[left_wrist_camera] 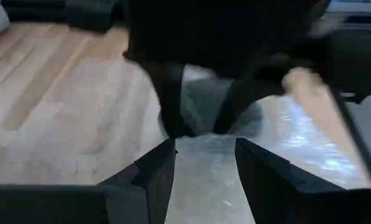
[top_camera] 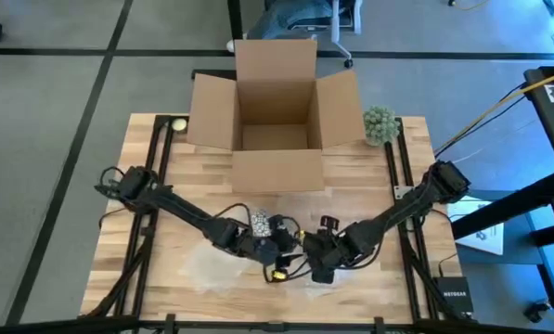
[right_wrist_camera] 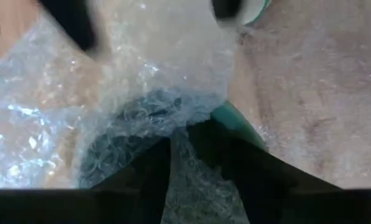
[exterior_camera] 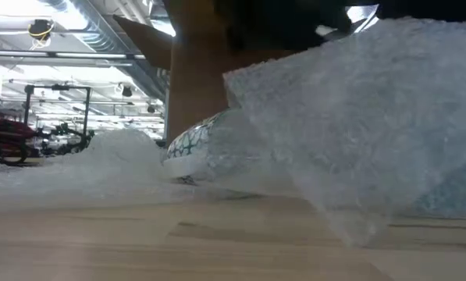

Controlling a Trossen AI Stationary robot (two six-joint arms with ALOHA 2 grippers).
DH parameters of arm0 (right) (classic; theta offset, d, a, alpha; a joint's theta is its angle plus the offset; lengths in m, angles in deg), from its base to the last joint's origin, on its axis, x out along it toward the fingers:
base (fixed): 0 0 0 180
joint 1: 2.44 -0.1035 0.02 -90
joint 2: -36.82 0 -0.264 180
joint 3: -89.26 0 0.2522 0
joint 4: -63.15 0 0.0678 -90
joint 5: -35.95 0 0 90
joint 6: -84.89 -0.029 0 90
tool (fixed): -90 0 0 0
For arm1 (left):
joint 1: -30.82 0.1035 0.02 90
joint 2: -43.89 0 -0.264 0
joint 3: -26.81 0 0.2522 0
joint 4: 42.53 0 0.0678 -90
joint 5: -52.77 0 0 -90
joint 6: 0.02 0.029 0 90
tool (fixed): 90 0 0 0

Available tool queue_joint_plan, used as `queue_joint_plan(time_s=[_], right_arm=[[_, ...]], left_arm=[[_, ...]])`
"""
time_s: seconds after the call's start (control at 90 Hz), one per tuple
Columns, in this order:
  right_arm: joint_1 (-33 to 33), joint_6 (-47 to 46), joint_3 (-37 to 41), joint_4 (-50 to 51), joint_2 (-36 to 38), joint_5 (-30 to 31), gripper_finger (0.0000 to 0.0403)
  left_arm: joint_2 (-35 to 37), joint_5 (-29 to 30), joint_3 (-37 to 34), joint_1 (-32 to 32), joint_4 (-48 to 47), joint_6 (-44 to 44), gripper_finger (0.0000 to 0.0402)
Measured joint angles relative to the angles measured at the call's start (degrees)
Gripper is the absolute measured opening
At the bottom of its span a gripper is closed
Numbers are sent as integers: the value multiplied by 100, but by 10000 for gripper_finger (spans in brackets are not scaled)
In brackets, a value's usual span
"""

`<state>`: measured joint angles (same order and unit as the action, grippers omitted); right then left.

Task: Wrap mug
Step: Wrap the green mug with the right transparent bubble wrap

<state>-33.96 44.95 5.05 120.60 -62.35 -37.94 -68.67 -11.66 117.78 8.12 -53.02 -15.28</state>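
Note:
The mug (exterior_camera: pixel 187 145), white with a dark net pattern and a teal inside (right_wrist_camera: pixel 235 119), lies on its side on the table under a sheet of clear bubble wrap (exterior_camera: pixel 357 117). My right gripper (right_wrist_camera: pixel 179 146) stands open over the wrap on the mug, at the table's near middle (top_camera: pixel 318 260). My left gripper (left_wrist_camera: pixel 204 149) stands open right next to it (top_camera: pixel 281 243), its fingers over a flat part of the wrap; I cannot tell whether they touch it. My right gripper has its two fingers apart at a bunched part of the bubble wrap (right_wrist_camera: pixel 173 127), right over the mug's rim. The wrap rises from the table there as a slanting sheet (exterior_camera: pixel 311 86), draped over the mug; its other parts lie flat on the wood.
An open cardboard box (top_camera: pixel 275 111) stands at the table's far middle, flaps spread. A green fuzzy ball (top_camera: pixel 380 123) sits by its right flap and a small pale ball (top_camera: pixel 177 124) by its left. Bare wood lies to the left and right of both arms.

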Motion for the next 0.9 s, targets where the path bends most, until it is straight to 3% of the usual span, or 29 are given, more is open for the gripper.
queue_joint_plan(time_s=[0.356,0.622,0.9], right_arm=[[4,-7,1,234,643,-31,152],[-89,75,-1,724,1400,-535,152],[-1111,-130,115,741,1545,-575,152]], left_arm=[[-279,-53,0,257,372,-125,153],[-281,-105,0,253,385,-243,153],[-281,-103,0,255,385,-256,153]])
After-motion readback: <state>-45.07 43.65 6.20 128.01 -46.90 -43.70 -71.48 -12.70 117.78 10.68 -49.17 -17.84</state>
